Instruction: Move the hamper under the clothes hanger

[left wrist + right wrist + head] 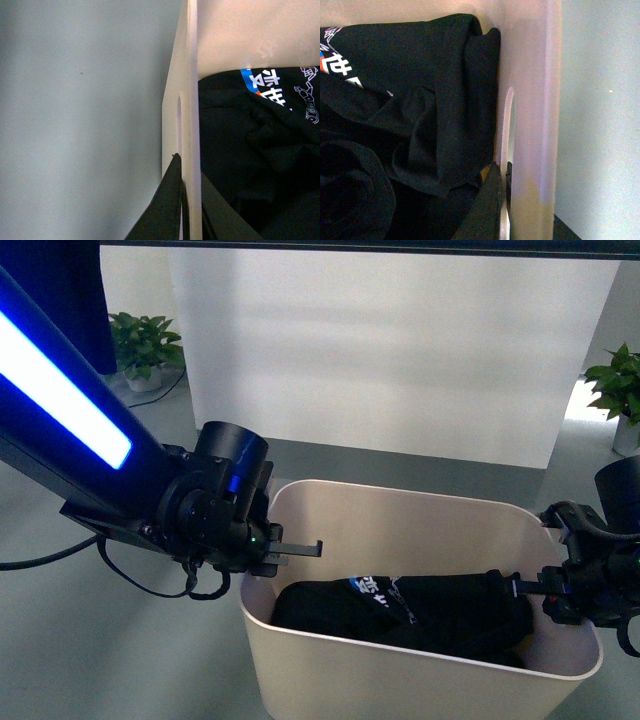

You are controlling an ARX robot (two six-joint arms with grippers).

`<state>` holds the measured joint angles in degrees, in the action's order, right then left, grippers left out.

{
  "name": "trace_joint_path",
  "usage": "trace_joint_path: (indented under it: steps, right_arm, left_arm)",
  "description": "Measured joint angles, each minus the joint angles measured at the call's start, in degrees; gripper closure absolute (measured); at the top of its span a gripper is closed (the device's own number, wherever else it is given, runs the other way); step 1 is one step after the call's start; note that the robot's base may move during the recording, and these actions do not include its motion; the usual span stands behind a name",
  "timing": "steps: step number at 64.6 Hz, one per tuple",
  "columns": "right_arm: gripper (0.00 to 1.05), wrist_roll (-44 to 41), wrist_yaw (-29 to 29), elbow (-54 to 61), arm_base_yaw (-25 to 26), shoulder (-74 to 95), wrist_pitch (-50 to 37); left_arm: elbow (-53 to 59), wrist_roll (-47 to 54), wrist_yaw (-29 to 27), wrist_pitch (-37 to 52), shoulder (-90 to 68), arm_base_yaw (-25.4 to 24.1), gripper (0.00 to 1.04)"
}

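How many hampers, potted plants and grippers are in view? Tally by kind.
Hampers: 1, the hamper
Potted plants: 2, the left plant and the right plant
Grippers: 2, the left gripper and the right gripper
Total: 5

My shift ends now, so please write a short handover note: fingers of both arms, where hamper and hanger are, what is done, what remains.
Left gripper: fingers closed on the hamper at its left-side rim.
Right gripper: the same on the right-side wall.
Black clothing lies inside.
Hanger: only a dark bar at the front view's top edge.
Done: both grips.
To do: carry the hamper under the bar, probably forward; release.
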<state>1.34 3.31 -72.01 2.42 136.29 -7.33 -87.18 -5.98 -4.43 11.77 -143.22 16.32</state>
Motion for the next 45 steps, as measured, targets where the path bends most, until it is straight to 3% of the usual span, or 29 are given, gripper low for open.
trace_joint_path:
  steps: [45]
  right_arm:
    - [1.02, 0.00, -0.07, 0.00, -0.31, 0.00, 0.00]
  left_arm:
    - [0.00, 0.00, 0.00, 0.00, 0.00, -0.13, 1.01]
